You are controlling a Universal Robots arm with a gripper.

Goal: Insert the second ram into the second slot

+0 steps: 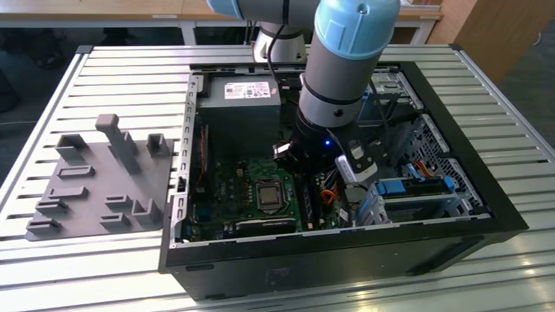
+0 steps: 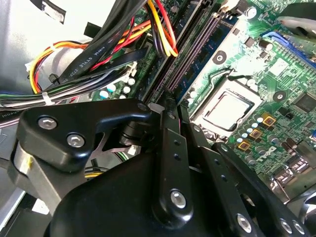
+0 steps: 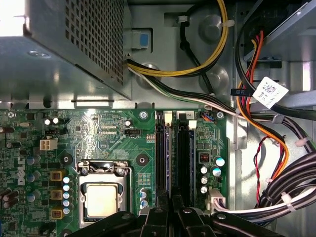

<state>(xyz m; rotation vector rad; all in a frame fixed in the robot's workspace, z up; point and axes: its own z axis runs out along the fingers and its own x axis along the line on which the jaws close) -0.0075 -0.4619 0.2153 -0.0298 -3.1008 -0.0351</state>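
Second ram [image 2: 200, 64], as far as I can judge, is the dark blue-green stick standing on edge in the slot bank just beside the processor socket [image 2: 224, 106]. In the first wrist view it shows edge-on [image 3: 169, 158], and its near end runs straight in under the tip of my pincer [image 3: 173, 210]. I hang over that end because a stick has to be pushed squarely down along its own edge. In the second wrist view my pincer [image 2: 170, 106] sits in line with the stick for that reason. Whether my pincer is clamped on the stick or merely resting over it, I cannot tell, since the black linkage hides the contact. A purple slot [image 2: 190, 57] lies bare just beside the stick, on the side away from the socket. I cannot say which slot counts as the second, or whether the stick is fully seated. The bundled power cables [image 2: 98, 49] lie close on the far side of the slots. In the exterior view my arm [image 1: 347, 65] reaches steeply down into the open computer case [image 1: 485, 195], which lies flat on the slatted table [image 1: 104, 78] so the board faces up.
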